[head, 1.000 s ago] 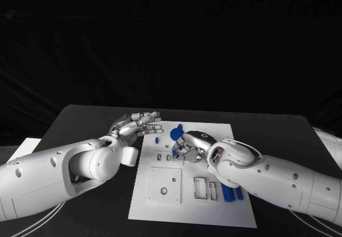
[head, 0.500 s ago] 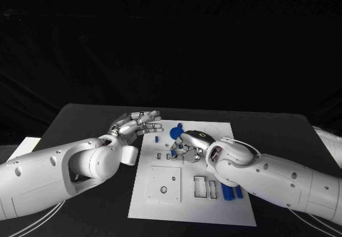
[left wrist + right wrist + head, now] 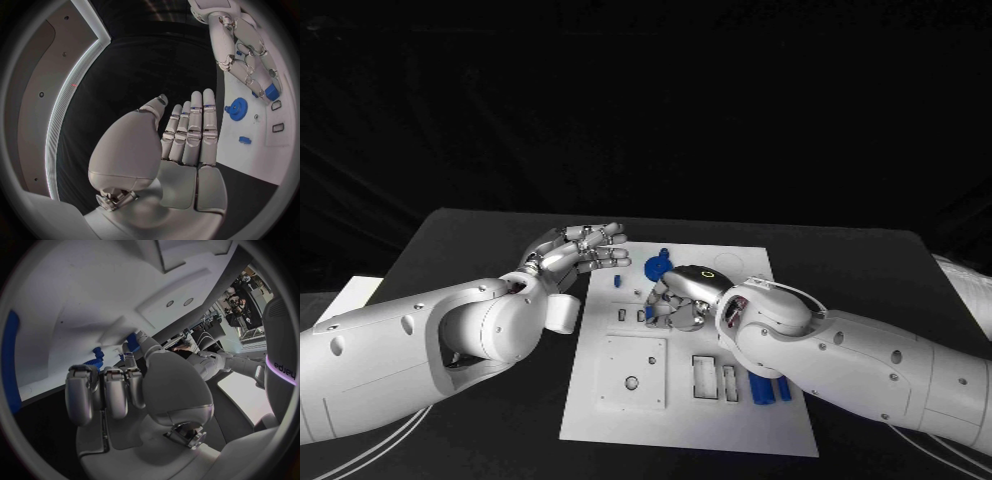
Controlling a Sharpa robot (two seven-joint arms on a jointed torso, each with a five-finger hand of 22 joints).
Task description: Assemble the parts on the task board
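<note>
The white task board (image 3: 678, 425) lies mid-table. My right hand (image 3: 679, 298) is low over its upper middle with fingers curled, pinching a blue part (image 3: 652, 311) against the board near two small slots. The right wrist view shows that hand (image 3: 125, 390) with the blue part (image 3: 132, 342) at its fingertips. My left hand (image 3: 581, 250) hovers open beside the board's upper left edge, fingers straight and holding nothing (image 3: 187, 135). A blue gear (image 3: 656, 267) and a blue pin (image 3: 665, 251) lie just beyond my right hand. A small blue piece (image 3: 617, 282) lies near the left hand.
A raised white plate with a round hole (image 3: 633, 375) and two rectangular slots (image 3: 715, 382) take up the board's near half. Blue bars (image 3: 766, 390) lie at its right edge, under my right forearm. A white sheet (image 3: 351, 296) sits at the table's left edge.
My right hand has stayed almost still on the board with the blue part. The left hand has barely moved.
</note>
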